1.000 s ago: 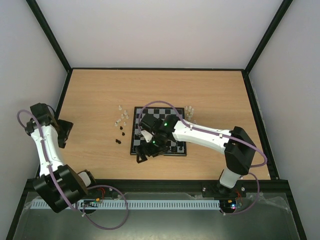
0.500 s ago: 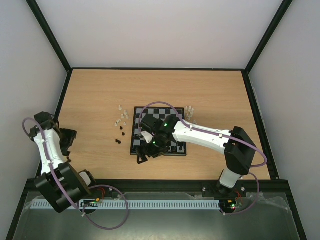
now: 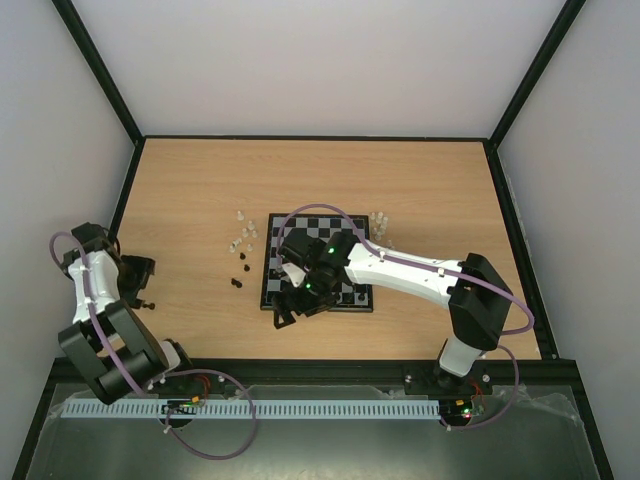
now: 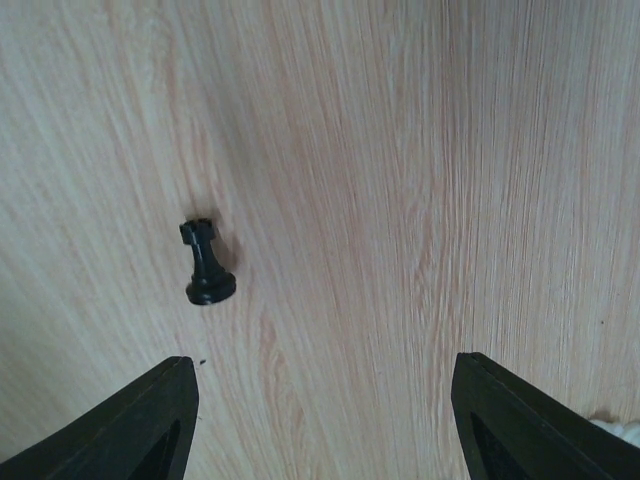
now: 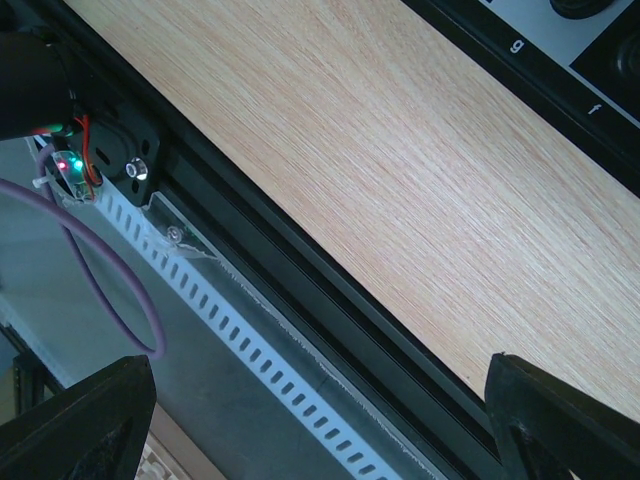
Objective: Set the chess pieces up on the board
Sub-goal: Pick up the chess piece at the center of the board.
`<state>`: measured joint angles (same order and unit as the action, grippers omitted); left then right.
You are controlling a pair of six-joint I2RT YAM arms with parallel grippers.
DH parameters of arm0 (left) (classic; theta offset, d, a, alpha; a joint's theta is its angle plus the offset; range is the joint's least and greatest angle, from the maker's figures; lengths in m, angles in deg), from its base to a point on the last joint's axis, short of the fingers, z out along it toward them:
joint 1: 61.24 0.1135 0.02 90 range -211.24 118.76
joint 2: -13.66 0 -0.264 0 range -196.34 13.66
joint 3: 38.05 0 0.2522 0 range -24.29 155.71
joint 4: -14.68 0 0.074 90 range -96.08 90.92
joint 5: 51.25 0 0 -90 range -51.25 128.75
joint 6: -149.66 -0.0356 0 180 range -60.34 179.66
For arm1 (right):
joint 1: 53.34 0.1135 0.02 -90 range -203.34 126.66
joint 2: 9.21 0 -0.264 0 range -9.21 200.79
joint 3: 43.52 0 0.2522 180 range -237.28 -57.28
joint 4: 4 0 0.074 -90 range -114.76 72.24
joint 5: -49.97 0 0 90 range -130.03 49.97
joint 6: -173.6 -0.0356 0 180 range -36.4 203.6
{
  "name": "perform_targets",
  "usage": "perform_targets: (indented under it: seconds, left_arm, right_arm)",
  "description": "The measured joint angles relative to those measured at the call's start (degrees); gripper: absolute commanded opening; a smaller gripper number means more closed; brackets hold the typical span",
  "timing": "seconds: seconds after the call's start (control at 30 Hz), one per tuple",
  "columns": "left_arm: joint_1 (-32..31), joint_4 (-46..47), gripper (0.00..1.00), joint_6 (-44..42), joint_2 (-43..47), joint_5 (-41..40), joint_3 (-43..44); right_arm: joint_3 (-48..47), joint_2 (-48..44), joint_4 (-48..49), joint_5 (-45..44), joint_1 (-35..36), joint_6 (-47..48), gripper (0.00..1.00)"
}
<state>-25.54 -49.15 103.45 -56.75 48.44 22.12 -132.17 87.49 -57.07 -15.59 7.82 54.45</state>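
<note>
The board (image 3: pixel 322 224) lies mid-table, and my right arm reaches across it. My right gripper (image 3: pixel 296 310) hangs open and empty past the board's near left corner; in the right wrist view it (image 5: pixel 318 385) frames the table's near edge, with the board's lettered rim (image 5: pixel 520 48) at top right. Loose translucent chess pieces (image 3: pixel 243 232) and black ones (image 3: pixel 238 276) stand left of the board, with more translucent ones (image 3: pixel 379 220) at its far right corner. My left gripper (image 3: pixel 138 280) is open at the table's left edge. A black rook (image 4: pixel 207 265) lies on its side ahead of its left finger, outside the open jaws (image 4: pixel 322 375).
A black frame rail (image 5: pixel 330 300) and a white slotted cable strip (image 5: pixel 250 350) run along the near edge. Purple cables (image 3: pixel 215 440) loop by the arm bases. Bare wood (image 3: pixel 420 180) stretches beyond and to the right of the board.
My left arm has folded back toward its base, carrying its gripper slightly nearer along the table's left edge. The right arm and the other pieces have not moved, but the black rook by my left gripper has.
</note>
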Motion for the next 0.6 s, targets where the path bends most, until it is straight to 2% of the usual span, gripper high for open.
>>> perform_targets:
  seconds: [0.6]
  left_arm:
    - [0.0, 10.54, 0.71, 3.45, -10.16, 2.99, -1.33]
  right_arm:
    - [2.45, 0.0, 0.59, 0.0, 0.28, -1.11, 0.92]
